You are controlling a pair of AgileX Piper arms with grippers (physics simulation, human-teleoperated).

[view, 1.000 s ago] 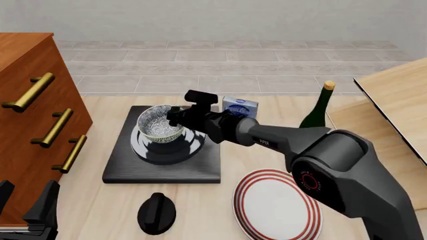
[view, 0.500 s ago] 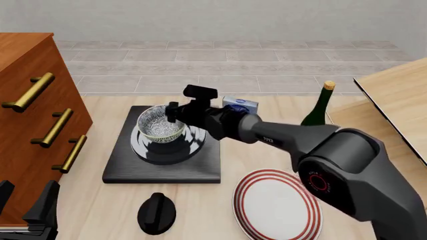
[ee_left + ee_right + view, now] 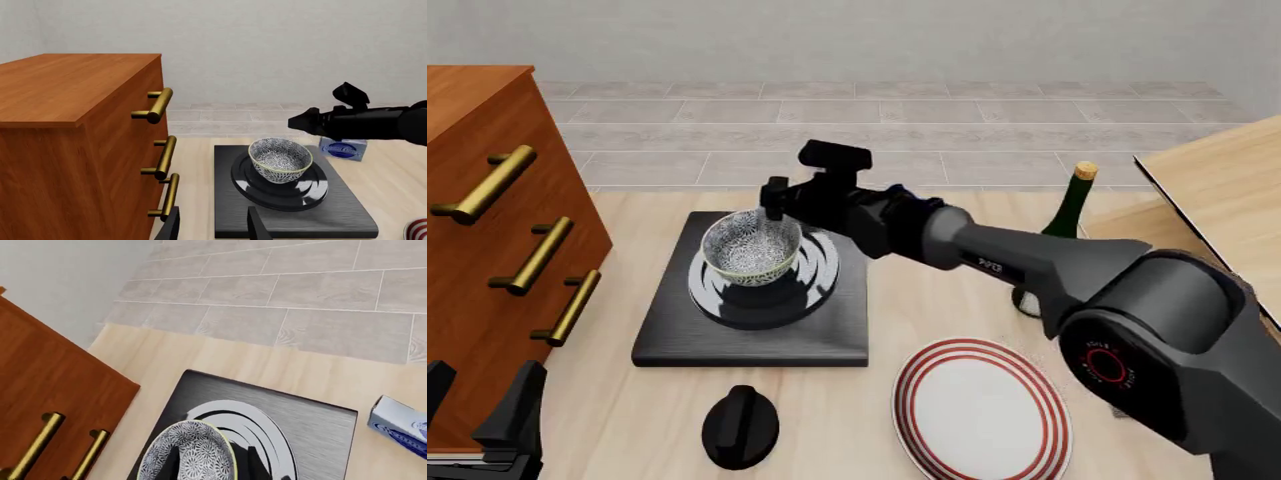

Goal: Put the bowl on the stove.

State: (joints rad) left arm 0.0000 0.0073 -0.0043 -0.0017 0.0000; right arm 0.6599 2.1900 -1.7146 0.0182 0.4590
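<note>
We start with the wooden drawer cabinet at the left edge of the surface, brass handles facing the stove. The right arm reaches across from the right; over the last second its gripper has lifted up and back off the bowl's rim and now hangs just above and behind it, clear of it in the left wrist view. We judge that as a release: the bowl has been set down and let go, so the task looks essentially done, with only the retreat left. The right fingers sit apart, with a plain gap between them and nothing held.

The stove lies flat near the cabinet. The red-ringed plate sits near the front right, empty. The green bottle stands upright behind the arm.

The bowl rests upright on the stove's burner rings, roughly centred, empty inside; it has not shifted between frames. A small blue box lies just beyond the stove. A black knob sits in front of the stove.

The left gripper waits low at the front left, fingers apart, nothing between them.
</note>
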